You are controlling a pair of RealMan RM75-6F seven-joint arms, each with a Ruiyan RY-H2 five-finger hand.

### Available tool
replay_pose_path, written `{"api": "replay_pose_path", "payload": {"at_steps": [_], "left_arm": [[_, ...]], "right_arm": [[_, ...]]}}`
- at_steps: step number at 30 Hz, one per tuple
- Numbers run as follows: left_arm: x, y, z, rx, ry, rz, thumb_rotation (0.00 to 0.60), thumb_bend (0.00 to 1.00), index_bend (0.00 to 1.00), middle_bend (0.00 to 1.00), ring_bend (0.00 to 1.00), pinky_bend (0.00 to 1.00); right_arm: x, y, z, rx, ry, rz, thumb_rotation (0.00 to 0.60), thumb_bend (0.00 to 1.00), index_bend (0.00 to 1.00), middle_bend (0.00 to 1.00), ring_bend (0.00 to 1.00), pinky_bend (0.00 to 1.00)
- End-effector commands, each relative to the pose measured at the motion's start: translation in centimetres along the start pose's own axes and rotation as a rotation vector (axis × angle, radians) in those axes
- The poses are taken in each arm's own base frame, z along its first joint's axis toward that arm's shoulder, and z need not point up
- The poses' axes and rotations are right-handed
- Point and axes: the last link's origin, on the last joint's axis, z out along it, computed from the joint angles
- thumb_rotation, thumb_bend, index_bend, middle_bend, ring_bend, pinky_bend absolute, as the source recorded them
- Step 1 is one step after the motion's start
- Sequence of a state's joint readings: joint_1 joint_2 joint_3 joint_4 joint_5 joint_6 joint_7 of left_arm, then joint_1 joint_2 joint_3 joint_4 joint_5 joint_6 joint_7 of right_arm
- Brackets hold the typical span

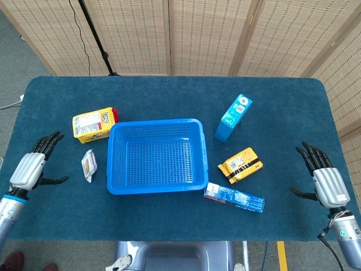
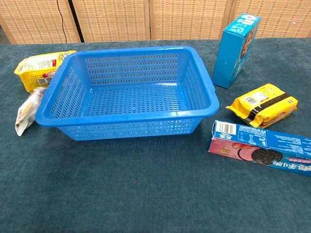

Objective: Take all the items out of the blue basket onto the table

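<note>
1. As far as both views show, the blue basket (image 1: 155, 156) sits near the middle of the table (image 1: 169, 96) with nothing inside; its mesh floor is bare in the head view and the chest view alike.
2. Small white packet (image 1: 89, 164) lies flat on the table just left of the basket, close to its left wall but apart from it in the head view; in the chest view its far end is hidden behind the basket rim.
3. Yellow snack bag (image 1: 94, 123) lies off the basket's far left corner, just beside it.
4. Tall teal carton (image 1: 233, 117) stands off the basket's far right corner, near but not touching.
5. Yellow-and-black packet (image 1: 241, 164) lies right of the basket; the cookie box (image 1: 234, 197) lies off its near right corner, just beside the rim.
6. Left hand (image 1: 28, 169) hovers well left of the basket, fingers spread, holding nothing.
7. Right hand (image 1: 328, 183) hovers well right of the basket, fingers apart, also holding nothing.
8. Judgement: five items out, none seen left in the basket, so the unloading looks finished; nothing further appears needed beyond parking the arms.
</note>
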State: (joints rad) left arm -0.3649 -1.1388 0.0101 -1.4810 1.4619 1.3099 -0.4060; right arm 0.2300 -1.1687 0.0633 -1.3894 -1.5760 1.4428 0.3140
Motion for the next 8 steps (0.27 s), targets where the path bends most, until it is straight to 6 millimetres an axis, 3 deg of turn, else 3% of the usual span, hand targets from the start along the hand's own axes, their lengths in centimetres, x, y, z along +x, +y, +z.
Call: {"api": "replay_pose_path", "payload": {"at_steps": [1, 4, 8], "left_arm": [[0.0, -0.7, -2.7, 0.033, 0.047, -0.002, 0.600, 0.07, 0.00, 0.00, 0.00, 0.00], [0.1, -1.5, -5.7, 0.090, 0.134, 0.010, 0.600, 0.07, 0.00, 0.00, 0.00, 0.00], [0.1, -2.3, -7.5, 0.146, 0.145, 0.079, 0.600, 0.07, 0.00, 0.00, 0.00, 0.00]], "right_arm": [[0.1, -0.1, -0.1, 0.005, 0.007, -0.007, 0.600, 0.00, 0.00, 0.00, 0.00, 0.07], [0.4, -0.2, -0.3, 0.010, 0.033, -0.038, 0.600, 0.00, 0.00, 0.00, 0.00, 0.07], [0.4, 0.0, -0.4, -0.006, 0.058, -0.091, 0.600, 0.00, 0.00, 0.00, 0.00, 0.06]]}}
